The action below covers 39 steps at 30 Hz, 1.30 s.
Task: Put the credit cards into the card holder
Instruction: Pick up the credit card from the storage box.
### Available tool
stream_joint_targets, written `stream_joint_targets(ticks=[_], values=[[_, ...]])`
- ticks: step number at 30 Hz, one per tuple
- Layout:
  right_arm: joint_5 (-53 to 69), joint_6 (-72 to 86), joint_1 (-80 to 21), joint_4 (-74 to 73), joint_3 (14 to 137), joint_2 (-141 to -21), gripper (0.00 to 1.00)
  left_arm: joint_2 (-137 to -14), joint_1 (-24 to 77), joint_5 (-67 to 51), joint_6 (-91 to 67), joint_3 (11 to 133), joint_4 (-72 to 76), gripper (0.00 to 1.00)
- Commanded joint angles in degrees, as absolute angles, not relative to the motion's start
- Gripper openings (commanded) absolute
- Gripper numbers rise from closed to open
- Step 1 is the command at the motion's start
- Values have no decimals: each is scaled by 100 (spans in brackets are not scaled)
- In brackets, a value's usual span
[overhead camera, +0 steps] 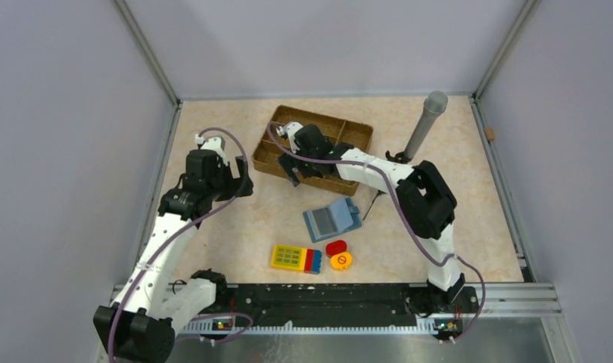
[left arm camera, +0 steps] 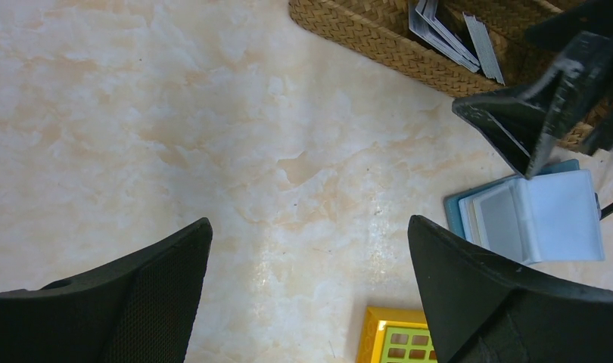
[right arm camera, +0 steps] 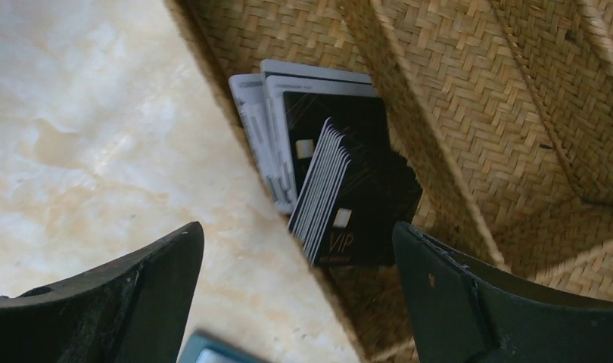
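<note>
- The worktop [overhead camera: 235, 227] carries a brown wicker tray [overhead camera: 356, 132], which serves as the landmark here.
- The right arm reaches over the tray's left end. Its right pincer [right arm camera: 296, 234] hangs directly above the compartment there, jaws wide apart and holding nothing.
- The left pincer [left arm camera: 309, 223] hovers over bare worktop off the tray's left side, also spread and empty. It is the farther of the two from the cards.
- The card holder [overhead camera: 332, 220] lies open on the worktop off the tray's near side, apart from it, pale pockets up.
- The credit cards [right arm camera: 341, 181] are a fanned stack in that left compartment, leaning against the tray's outer wall with a black one uppermost.
- Their long axis runs roughly crosswise to the line between the right fingers, so closing would likely meet the long edges.
- Only the right wrist view shows the fan and the card faces. From above, the right pincer hides the cards. The left wrist view catches their top edges [left arm camera: 447, 34] and the open holder.
</note>
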State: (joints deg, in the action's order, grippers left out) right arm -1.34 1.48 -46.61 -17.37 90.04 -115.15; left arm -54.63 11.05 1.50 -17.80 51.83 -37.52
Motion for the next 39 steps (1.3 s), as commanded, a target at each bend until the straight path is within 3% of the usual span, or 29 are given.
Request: stream_joint_targets(ticks=[1,9,18,31,39], values=[[-102,-255,-4553,-1960,9646,-12005,93,-5471,1030,43,-1679,5135,-3543,99],[-33,-427,-4522,-2173,10154,-12614,93,-5486,962,-104,-1696,5115,-3516,99],[726,-536,-4530,-1916,9850,-12204,85,-5506,940,-267,-1705,5098,-3490,99],[674,-503,-4612,-1756,9672,-11793,76,-5519,940,-369,-1714,5072,-3472,99],[737,-527,-4609,-1965,9852,-11952,58,-5511,940,-378,-1714,5054,-3469,99]])
